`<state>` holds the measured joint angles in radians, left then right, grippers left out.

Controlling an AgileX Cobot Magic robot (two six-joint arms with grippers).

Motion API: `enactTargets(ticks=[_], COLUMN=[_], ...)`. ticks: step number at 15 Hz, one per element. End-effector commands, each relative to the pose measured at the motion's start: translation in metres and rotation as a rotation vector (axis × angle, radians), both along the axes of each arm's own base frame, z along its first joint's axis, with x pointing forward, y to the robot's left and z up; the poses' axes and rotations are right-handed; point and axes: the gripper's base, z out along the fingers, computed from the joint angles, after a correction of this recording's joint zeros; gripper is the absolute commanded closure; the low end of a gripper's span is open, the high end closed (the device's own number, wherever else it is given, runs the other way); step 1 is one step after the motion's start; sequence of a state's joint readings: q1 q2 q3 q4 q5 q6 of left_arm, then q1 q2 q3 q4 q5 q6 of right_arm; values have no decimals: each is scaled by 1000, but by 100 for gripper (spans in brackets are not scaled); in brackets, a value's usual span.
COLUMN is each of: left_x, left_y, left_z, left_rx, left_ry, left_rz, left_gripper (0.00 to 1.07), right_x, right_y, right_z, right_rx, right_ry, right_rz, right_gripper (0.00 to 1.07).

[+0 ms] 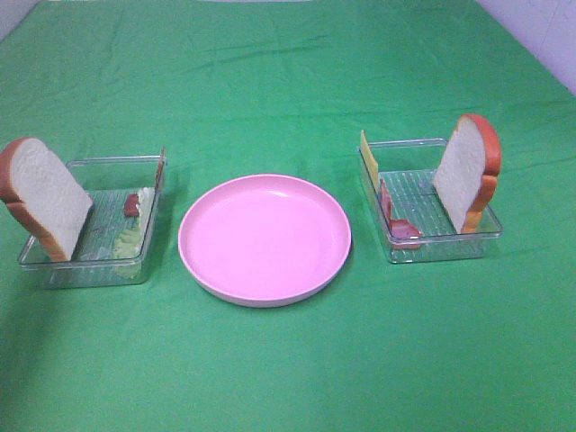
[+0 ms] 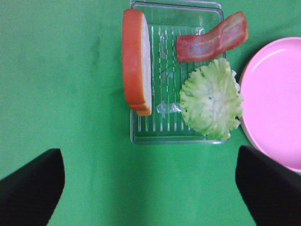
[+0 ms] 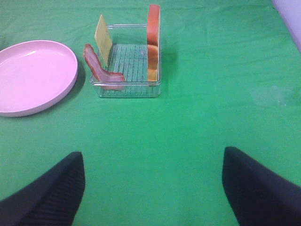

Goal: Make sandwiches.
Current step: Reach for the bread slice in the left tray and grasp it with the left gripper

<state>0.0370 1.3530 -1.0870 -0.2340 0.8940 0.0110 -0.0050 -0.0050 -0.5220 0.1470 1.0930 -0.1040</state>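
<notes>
Two bread slices (image 1: 43,196) (image 1: 465,171) upright on edge

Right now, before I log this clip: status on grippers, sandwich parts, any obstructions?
Left gripper open, right gripper open, nothing held. Left tray: bread slice, bacon strip, lettuce. Right tray: second bread slice, second bacon strip, cheese. Pink plate bare, nothing blocking.

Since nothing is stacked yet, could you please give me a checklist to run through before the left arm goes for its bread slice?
1. Plate bare for the first slice: ok.
2. Left bread on edge in its tray, nothing over it: ok.
3. Lettuce and bacon lie clear of that bread: ok.
4. Left end effector open, holding nothing: ok.
5. Right end effector open, holding nothing: ok.
</notes>
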Motion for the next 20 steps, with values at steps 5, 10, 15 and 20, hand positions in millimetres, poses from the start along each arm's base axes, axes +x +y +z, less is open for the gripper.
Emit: enactTargets(ticks=[5, 10, 15, 20], left_x=[108, 134, 134, 132], left_y=[0, -21, -20, -21], left_z=[-63, -111, -116, -116], left_rx=[12, 37, 43, 40], left_ry=[156, 199, 215, 235], left_rz=[-24, -101, -83, -86], left_gripper=[15, 17, 53, 99], right_x=[-1, -1, 0, 0], right_y=[0, 0, 0, 0], right_z=[0, 0, 0, 0], right_rx=[-4, -4, -4, -4], right_ry=[-21, -21, -13, -13], right_rz=[-7, -7, -7, -7], right_gripper=[31, 31, 31, 31])
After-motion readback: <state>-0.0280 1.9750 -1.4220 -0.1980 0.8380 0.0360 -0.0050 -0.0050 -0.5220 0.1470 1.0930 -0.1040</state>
